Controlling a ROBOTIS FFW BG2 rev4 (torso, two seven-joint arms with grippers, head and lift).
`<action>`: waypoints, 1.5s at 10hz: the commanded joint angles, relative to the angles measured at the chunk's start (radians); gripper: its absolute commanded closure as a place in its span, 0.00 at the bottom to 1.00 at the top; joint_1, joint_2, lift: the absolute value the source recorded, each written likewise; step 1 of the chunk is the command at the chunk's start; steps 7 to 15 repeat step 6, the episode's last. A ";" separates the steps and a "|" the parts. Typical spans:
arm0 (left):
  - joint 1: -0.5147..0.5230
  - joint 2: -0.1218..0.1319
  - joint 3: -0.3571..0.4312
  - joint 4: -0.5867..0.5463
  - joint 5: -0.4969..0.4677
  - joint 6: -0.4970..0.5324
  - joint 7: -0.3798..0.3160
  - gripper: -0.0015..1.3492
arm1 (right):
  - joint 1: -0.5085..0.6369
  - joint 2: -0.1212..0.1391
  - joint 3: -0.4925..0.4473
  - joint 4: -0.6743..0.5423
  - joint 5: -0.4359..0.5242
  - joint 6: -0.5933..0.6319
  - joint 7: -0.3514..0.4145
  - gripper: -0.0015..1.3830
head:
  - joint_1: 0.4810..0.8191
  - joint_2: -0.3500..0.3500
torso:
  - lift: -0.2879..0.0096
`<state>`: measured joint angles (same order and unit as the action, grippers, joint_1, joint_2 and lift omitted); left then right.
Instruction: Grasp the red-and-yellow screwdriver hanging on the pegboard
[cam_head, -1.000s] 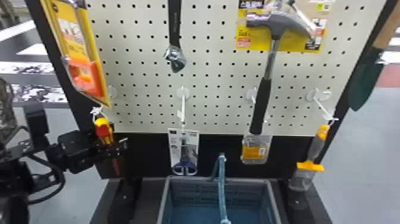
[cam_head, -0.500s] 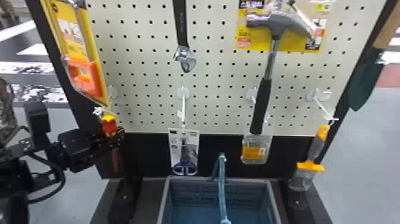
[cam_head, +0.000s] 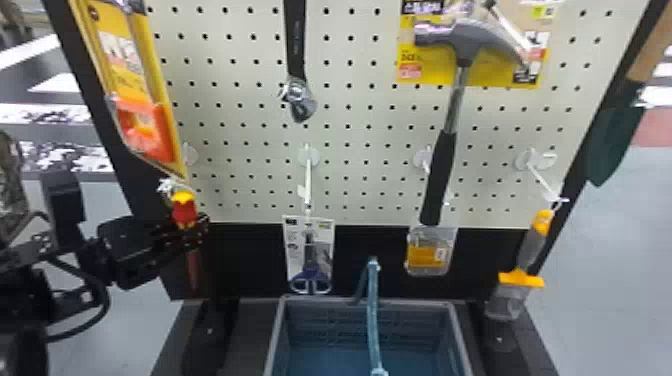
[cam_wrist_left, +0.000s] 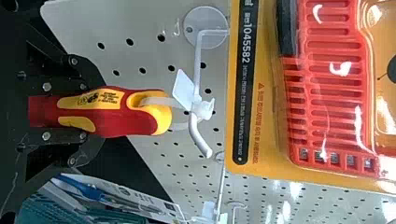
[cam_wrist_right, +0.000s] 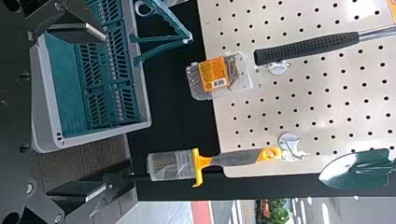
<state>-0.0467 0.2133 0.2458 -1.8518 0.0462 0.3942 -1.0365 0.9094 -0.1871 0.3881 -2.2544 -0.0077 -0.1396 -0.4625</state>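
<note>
The left gripper clasps the screwdriver by the pegboard's lower-left corner, still looped to its hook. The right gripper gapes.

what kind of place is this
Likely a shop's hardware display, or a mock-up of one: packaged scissors and a claw hammer hang at a pegboard, above a basket.

Red-and-yellow screwdriver clasped by left gripper, white hook near its handle, packaged red item beyond
</note>
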 joint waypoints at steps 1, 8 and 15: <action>0.000 -0.002 0.001 -0.003 0.000 0.000 0.001 0.86 | 0.000 0.000 0.000 0.000 0.000 0.000 -0.001 0.13 | 0.20 0.50 | 0.63; 0.006 -0.003 0.004 -0.005 0.000 0.000 0.003 0.86 | 0.002 0.000 0.000 0.000 0.000 0.000 -0.001 0.13 | 0.20 0.50 | 0.63; 0.006 -0.003 0.004 -0.005 0.000 0.000 0.003 0.86 | 0.002 0.000 0.000 0.000 0.000 0.000 -0.001 0.13 | 0.20 0.50 | 0.63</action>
